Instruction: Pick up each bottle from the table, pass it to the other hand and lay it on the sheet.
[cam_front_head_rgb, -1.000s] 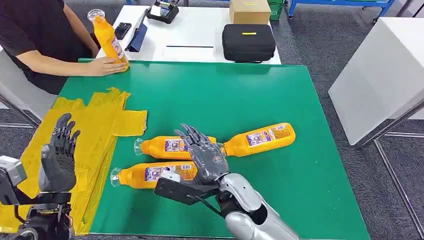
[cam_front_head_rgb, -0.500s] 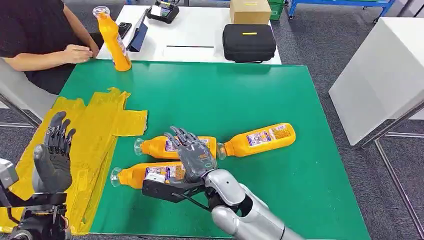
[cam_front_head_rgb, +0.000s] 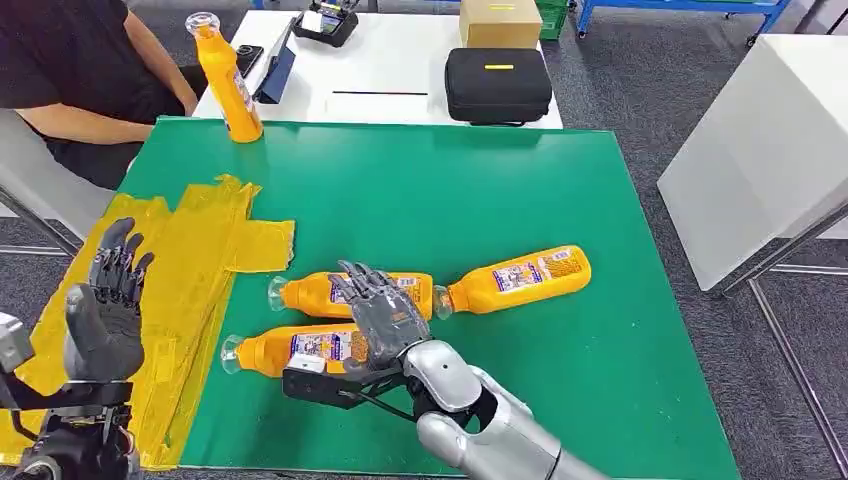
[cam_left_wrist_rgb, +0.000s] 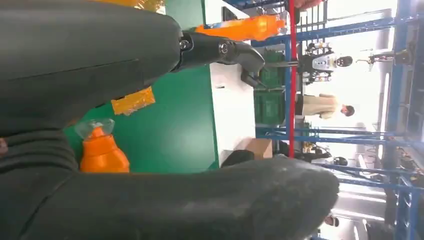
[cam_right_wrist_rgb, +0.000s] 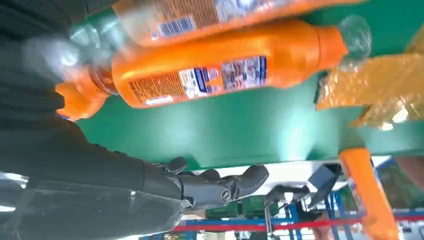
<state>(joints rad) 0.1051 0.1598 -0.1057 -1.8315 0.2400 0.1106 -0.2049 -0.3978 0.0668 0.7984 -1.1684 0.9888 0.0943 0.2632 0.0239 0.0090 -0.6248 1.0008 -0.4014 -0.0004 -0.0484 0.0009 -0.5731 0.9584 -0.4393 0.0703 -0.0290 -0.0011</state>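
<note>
Two robot hands show in the head view. The right hand (cam_front_head_rgb: 385, 318), low in the centre of the frame, hovers with its dark fingers spread and nothing in its grasp, over the gap between two orange plastic bottles lying on their sides: the nearer lying bottle (cam_front_head_rgb: 300, 350), just below and left of it, and the middle lying bottle (cam_front_head_rgb: 350, 294), under its fingertips; whether it touches either cannot be told. A third lying orange bottle (cam_front_head_rgb: 520, 278) stretches off to the right, its clear cap end almost meeting the base of the middle one. In the lower left corner the left hand (cam_front_head_rgb: 105, 310) is raised palm sideways and open, fingers apart, holding nothing, above the crinkled yellow plastic sheet (cam_front_head_rgb: 200, 260) spread along the left side of the green table mat (cam_front_head_rgb: 480, 190). No bottle lies on that sheet. At the upper left, an upright orange bottle (cam_front_head_rgb: 225, 75) stands at the mat's far edge, beside a seated person's arm (cam_front_head_rgb: 85, 125). Behind, a black zipped case (cam_front_head_rgb: 497, 85) rests on a white table (cam_front_head_rgb: 400, 60).
</note>
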